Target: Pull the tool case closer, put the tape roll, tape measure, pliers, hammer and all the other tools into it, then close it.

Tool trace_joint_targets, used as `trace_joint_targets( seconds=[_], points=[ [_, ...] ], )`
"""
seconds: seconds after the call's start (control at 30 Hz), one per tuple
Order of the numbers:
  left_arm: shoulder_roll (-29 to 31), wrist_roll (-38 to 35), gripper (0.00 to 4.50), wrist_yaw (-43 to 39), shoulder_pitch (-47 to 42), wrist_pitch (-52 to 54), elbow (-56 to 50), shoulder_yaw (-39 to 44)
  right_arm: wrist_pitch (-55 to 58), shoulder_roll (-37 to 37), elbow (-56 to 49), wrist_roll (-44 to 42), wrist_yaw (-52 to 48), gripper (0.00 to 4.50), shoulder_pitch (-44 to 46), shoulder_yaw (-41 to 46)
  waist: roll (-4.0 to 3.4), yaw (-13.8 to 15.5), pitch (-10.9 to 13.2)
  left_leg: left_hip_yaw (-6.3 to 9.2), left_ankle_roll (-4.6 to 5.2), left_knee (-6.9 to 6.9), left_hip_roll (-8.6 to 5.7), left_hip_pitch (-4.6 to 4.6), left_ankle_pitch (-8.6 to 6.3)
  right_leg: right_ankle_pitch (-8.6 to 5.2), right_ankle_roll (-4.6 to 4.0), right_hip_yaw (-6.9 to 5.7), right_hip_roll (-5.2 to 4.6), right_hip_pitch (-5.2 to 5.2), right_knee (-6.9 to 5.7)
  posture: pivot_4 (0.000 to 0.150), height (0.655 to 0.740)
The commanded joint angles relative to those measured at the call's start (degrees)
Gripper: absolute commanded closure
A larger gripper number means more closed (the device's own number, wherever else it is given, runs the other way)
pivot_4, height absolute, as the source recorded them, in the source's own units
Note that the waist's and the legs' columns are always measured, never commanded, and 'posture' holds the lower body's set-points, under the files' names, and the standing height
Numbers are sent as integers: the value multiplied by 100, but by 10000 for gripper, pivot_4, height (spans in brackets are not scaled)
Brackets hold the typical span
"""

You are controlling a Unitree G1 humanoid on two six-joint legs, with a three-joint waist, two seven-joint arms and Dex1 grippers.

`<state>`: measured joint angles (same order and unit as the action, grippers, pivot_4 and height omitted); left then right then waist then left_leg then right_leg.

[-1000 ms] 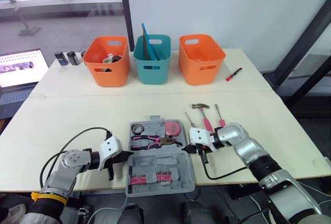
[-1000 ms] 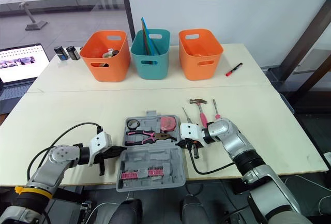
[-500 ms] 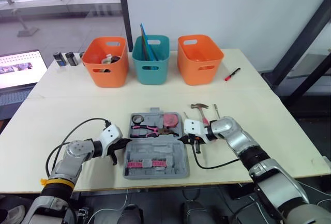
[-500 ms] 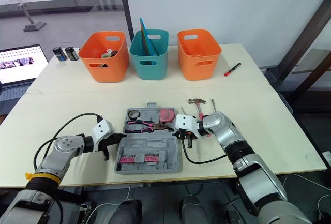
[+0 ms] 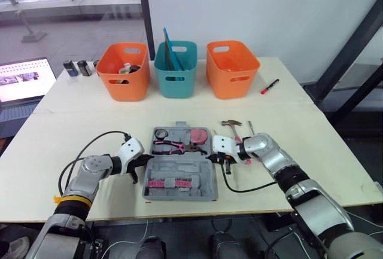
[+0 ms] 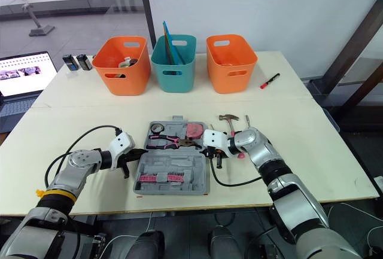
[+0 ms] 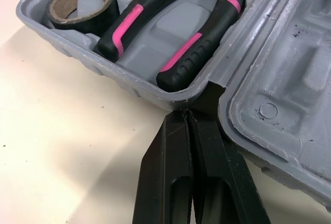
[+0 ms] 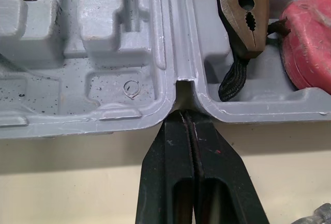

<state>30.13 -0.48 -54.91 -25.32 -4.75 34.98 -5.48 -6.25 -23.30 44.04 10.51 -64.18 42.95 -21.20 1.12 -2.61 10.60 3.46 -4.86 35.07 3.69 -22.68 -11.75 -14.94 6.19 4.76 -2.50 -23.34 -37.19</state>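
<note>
Tool case (image 5: 179,166): open, flat on surface (image 5: 90,121), between both end effectors | left end effector (image 7: 189,114): fingers together, tips at case's left hinge notch | right end effector (image 8: 182,114): fingers together, tips at right hinge notch | inside case: tape roll (image 7: 80,4), pliers (image 7: 170,32), tape measure (image 8: 310,43) | hammer (image 5: 233,126): on surface, just right of case

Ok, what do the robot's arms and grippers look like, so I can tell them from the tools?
The left arm and right arm are silver-grey metal segments; the left wears a yellow band. The left gripper and right gripper each have a white housing and two tapering black fingers. A black cable loops from each.
</note>
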Motion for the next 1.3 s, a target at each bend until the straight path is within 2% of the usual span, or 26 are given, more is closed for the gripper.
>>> trace_joint_targets(
  seconds=[0.03,0.6,0.8,1.0,1.27,1.3],
  points=[
    [-142,12,43905,-64,-96,-35,-142,-154,-65,165,91,70,75,45000,39,-71,0,0,0,0,0,0,0,0,0,0,0,0,0,0,0,1500,7364],
    [50,-66,43905,-97,333,231,-734,-42,-225,223,530,95,79,45000,249,59,0,-125,0,0,0,-8,0,4,0,-2,2,0,-1,1,0,1500,7364],
    [388,-198,43905,23,413,32,-537,345,-251,5,337,-4,44,45000,137,205,0,-139,2,0,0,-11,0,3,0,-3,3,0,-1,-1,3,1500,7364],
    [769,-785,43905,-40,832,42,-802,1057,-77,-480,-502,-658,-442,45000,-245,687,-4,-132,13,1,0,-24,0,-15,0,-8,9,0,-2,-18,7,1500,7364],
    [1090,-1583,43905,-91,2407,410,-2357,1957,1343,-1130,-2601,-1976,-888,45000,-1172,1575,-7,-133,22,0,0,-31,1,-73,0,-8,12,0,-4,-86,3,1500,7364],
    [1110,-1705,41660,-104,2650,479,-2580,2101,1446,-1208,-2744,-2089,-837,45000,-1290,1715,-8,-131,23,0,0,-33,1,-74,0,-9,12,0,-4,-88,3,1500,7364]
  ],
)
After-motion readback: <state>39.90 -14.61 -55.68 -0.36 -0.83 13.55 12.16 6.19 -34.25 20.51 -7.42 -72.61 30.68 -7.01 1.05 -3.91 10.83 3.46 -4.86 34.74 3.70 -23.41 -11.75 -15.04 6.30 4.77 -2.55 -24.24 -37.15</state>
